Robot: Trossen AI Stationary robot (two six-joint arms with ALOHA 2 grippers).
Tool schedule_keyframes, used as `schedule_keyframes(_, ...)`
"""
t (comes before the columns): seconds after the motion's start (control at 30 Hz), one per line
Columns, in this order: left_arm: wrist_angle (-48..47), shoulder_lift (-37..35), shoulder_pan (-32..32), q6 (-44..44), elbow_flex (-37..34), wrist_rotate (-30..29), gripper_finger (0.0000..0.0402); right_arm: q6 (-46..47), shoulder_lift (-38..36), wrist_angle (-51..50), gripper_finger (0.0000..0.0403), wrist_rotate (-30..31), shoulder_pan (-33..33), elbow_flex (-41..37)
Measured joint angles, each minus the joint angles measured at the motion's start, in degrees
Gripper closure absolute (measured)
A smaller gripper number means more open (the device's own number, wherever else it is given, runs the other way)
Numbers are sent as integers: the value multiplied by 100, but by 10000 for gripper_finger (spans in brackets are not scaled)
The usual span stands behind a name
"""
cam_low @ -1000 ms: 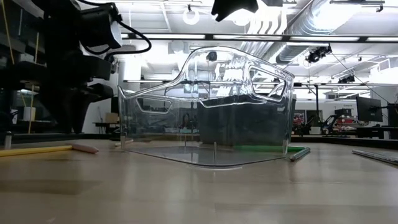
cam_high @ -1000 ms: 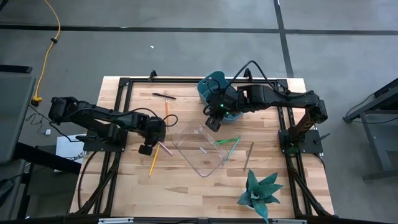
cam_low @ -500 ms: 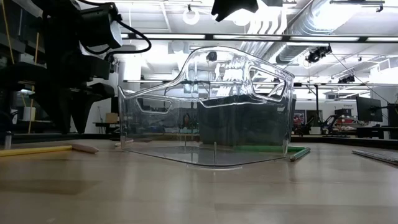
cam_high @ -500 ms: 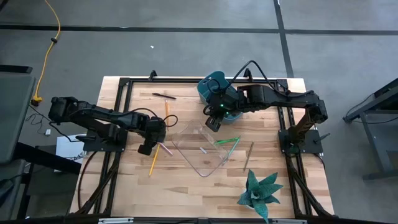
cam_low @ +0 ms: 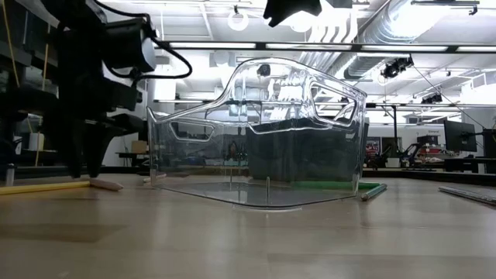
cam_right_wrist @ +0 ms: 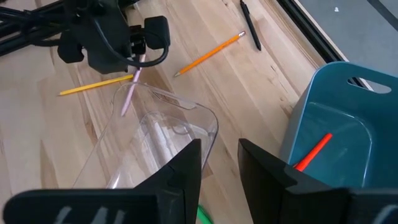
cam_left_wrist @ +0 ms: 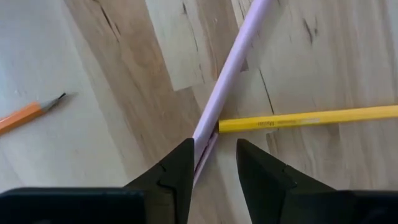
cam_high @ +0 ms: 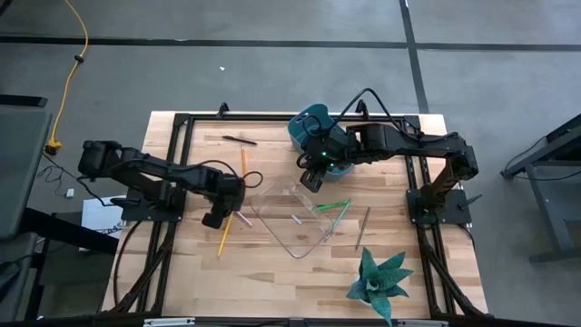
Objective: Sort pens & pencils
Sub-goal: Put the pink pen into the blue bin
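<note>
Left gripper (cam_left_wrist: 211, 163) dropped lower since second ago, fingers narrowly apart astride pink stick (cam_left_wrist: 227, 78) just left of clear container (cam_high: 295, 218); grasp seems imminent. Yellow pencil (cam_left_wrist: 308, 118) touches stick. Right gripper (cam_high: 311, 178) parted, empty, above container.

The clear container (cam_high: 292, 218) is sitting mid-bench (cam_high: 272, 282); the bin (cam_high: 309, 127) is standing behind it, holding a pen (cam_right_wrist: 313, 151); the right end effector (cam_high: 310, 181) is hanging between the two; left of the container, the left end effector (cam_high: 214, 218) is straddling a pale stick (cam_left_wrist: 227, 74), which is touching the end of a pencil (cam_left_wrist: 308, 118); another pencil (cam_high: 243, 160) and a pen (cam_high: 240, 140) are lying behind-left; two pens (cam_high: 332, 206) are lying just right of the container; a plant (cam_high: 377, 282) is sitting front-right.
</note>
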Motion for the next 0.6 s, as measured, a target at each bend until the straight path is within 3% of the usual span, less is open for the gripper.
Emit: schedule_keyframes(0.6, 124, 205, 0, 11, 11, -94, 291, 0, 0, -14, 306, 0, 0, 0)
